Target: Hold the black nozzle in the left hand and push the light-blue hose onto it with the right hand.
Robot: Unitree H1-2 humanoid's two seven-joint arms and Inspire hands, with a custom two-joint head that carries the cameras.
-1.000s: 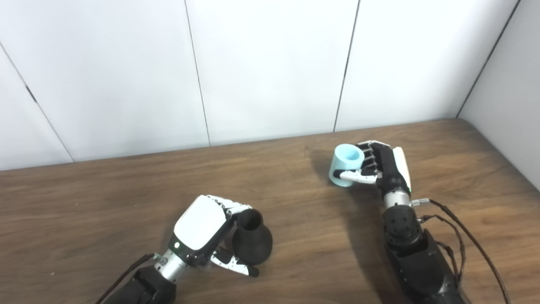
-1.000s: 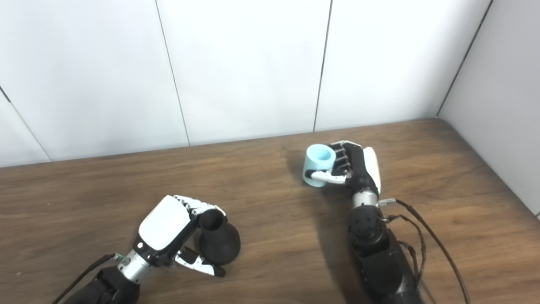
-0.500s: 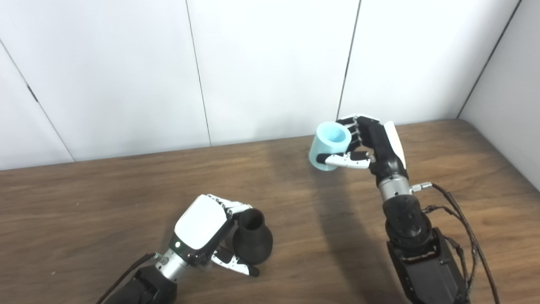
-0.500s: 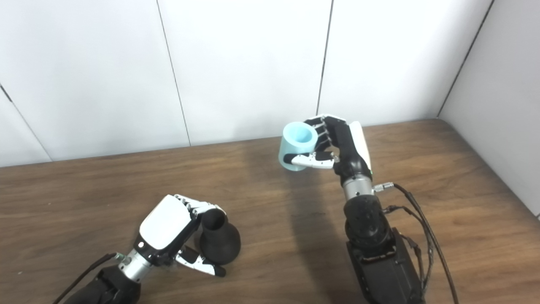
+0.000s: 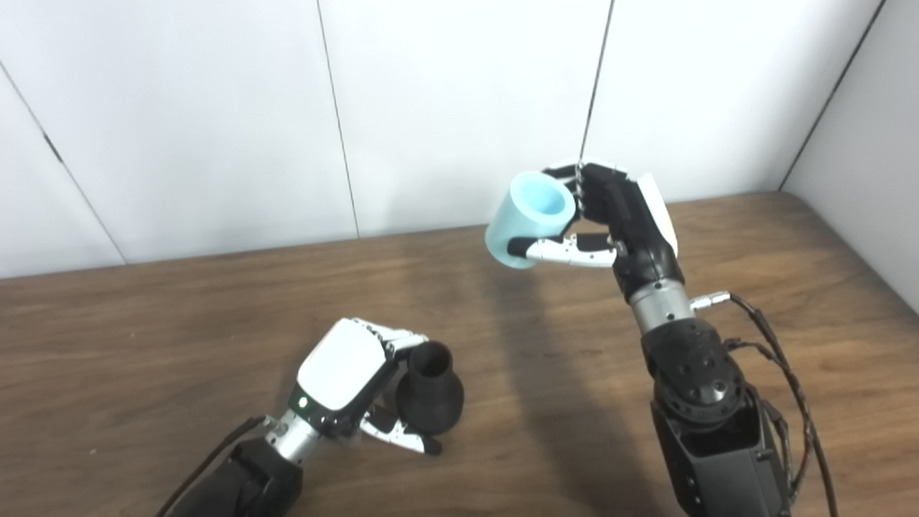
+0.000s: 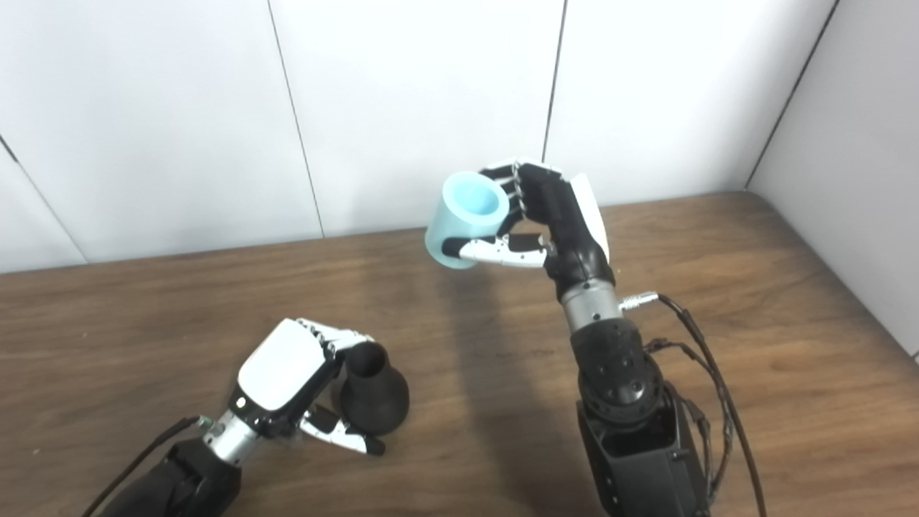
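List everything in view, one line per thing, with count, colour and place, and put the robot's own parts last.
Nozzle: one, black, flared, near left part of the table, open end up, inside the left hand's grasp.
Hose: one short piece, light blue, held in the air above the far middle of the table, apart from the nozzle.
Table: one, dark brown wood, across the lower picture.
Wall panels: white, behind the table and at right.
Cables: dark, along the right arm.
Left hand: one, white and black, closed around the nozzle.
Right hand: one, black and white, raised, gripping the hose.
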